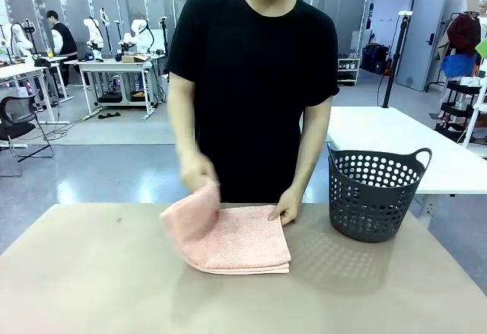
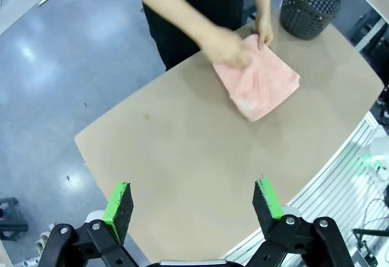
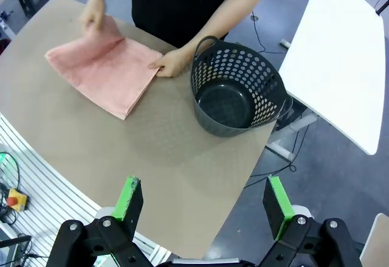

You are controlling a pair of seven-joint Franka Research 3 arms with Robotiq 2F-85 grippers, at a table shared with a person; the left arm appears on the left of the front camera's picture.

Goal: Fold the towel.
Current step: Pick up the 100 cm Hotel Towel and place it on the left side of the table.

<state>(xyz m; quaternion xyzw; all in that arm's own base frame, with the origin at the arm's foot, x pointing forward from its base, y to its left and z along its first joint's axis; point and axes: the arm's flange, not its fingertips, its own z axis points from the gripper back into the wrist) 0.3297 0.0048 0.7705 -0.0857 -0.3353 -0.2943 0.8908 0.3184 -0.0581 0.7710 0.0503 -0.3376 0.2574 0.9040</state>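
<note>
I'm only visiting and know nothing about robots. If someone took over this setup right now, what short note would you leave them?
Left gripper: open, holding nothing, above the beige table.
Right gripper: open, holding nothing, also high above the table.
Salmon-pink terry towel: on the table before the person, apart from the dark grey perforated plastic basket.
Person's right hand lifts one towel edge; left hand presses its far corner.
Done: towel lies in several layers.
Left: finishing the fold; neither gripper touches the towel.
</note>
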